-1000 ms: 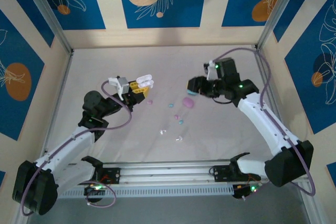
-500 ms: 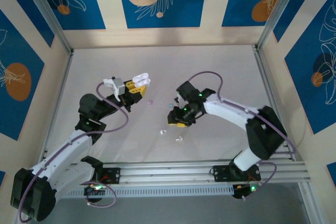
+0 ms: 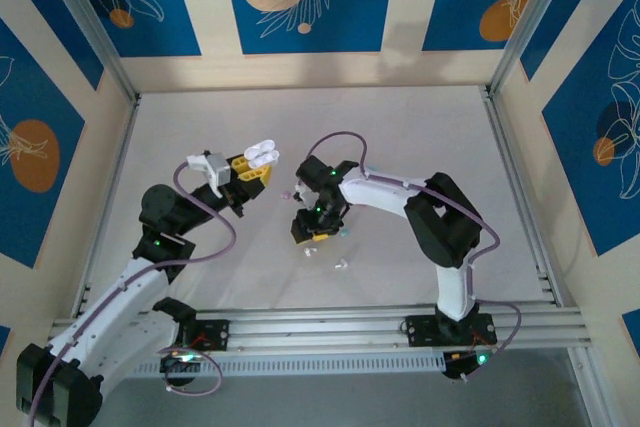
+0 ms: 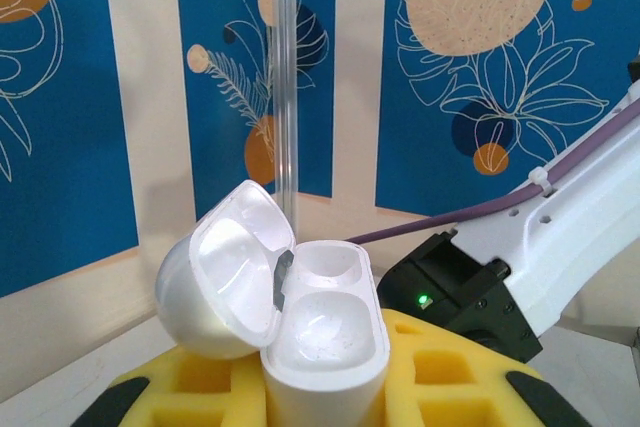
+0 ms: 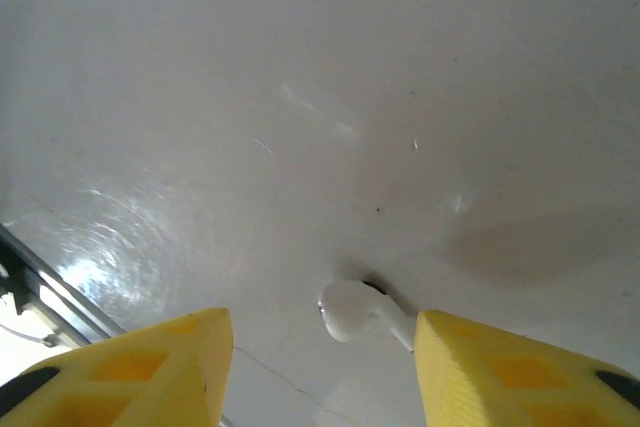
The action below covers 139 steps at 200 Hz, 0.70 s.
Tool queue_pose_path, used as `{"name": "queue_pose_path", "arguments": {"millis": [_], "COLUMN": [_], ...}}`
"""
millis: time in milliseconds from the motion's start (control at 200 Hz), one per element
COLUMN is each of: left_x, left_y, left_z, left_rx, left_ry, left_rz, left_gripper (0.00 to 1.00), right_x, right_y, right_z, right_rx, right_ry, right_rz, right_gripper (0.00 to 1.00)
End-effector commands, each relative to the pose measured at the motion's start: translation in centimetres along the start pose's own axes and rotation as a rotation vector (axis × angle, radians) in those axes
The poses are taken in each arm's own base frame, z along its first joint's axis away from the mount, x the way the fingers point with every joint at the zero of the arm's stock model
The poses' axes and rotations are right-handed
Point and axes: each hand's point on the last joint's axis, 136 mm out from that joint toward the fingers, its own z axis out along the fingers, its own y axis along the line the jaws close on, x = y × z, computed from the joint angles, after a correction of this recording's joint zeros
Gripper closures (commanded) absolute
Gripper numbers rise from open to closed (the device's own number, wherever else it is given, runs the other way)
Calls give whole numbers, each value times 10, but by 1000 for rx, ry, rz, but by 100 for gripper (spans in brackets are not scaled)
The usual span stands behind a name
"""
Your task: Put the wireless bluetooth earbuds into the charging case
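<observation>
The fingers [image 5: 150, 372] of the right gripper [image 5: 320, 377] are standing spread, one on each side of a white earbud [image 5: 352, 309] that is lying on the tabletop [image 5: 300, 97]. The bud is sitting in the gap, and nothing is being gripped yet; the gripper is probably lining up for a pinch. From above, this gripper [image 3: 305, 230] is pointing down near the middle of the tabletop, a little toward its near edge. A small light blue piece [image 3: 344, 232], another white bud [image 3: 340, 266] and a small pink piece [image 3: 287, 194] are lying loose close around it.

The left gripper [image 3: 250, 169] is clamping the white charging case [image 4: 325, 337] by its base between its yellow fingers. It is holding the case off the tabletop, left of the middle. The lid [image 4: 225, 282] is hanging open and the wells are facing up and looking empty, likely so a bud can be lowered straight in.
</observation>
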Motion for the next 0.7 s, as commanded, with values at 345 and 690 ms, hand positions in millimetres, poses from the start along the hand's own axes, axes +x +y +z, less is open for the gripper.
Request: {"name": "queue_pose_path", "arguments": {"millis": [345, 690], "left_x": [-14, -11], "left_y": [-3, -1], "left_z": [5, 3], "left_rx": [13, -4], "left_ry": [-21, -10], "left_rz": [25, 20], "left_gripper": [89, 88], "right_x": [5, 27], "right_y": [-1, 3], "right_z": [16, 19], "right_rx": [81, 83], "right_ry": [39, 80], "right_rz": [-97, -103], "right_gripper": [48, 49]}}
